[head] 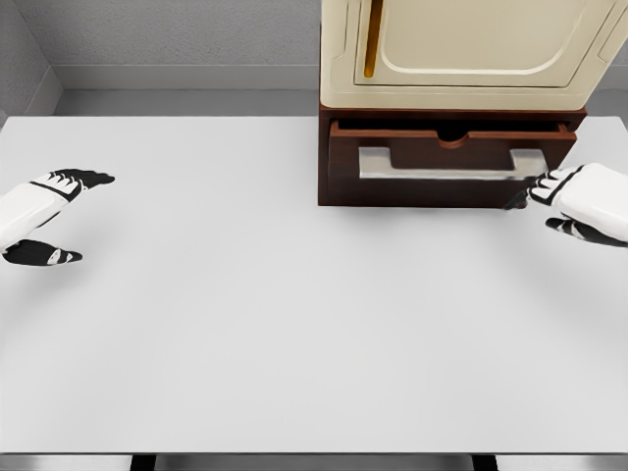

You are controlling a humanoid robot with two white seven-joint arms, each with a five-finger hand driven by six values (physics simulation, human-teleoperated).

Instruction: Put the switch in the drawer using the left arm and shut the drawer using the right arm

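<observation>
Drawer (446,162): brown, under the cream cabinet (461,49), at the far right of the white bench (294,324). It looks only a little pulled out; a thin dark gap shows along its top edge, and a pale bar handle (442,167) lies across its front.

Switch: not visible anywhere on the bench. I judge that it lies already inside the drawer, but the gap is too narrow to see it, so I cannot confirm this.

Left robot hand (54,221): far to the left of the drawer, at the bench edge, fingers spread apart and holding nothing.

Right robot hand (569,201): just beside the right end of the drawer front. The dark fingertips (520,194) are at the right end of the handle and seem to touch it. The fingers are loosely extended, not clamped around anything.

Step in hand: the closing of the drawer with the right arm, judged from where both hands are.

Next move: a straight push on the drawer front toward the cabinet, with the contact kept flat so that the fingers do not slip off the handle end.

Risk: because the contact is near one corner, the push may be uneven.
</observation>
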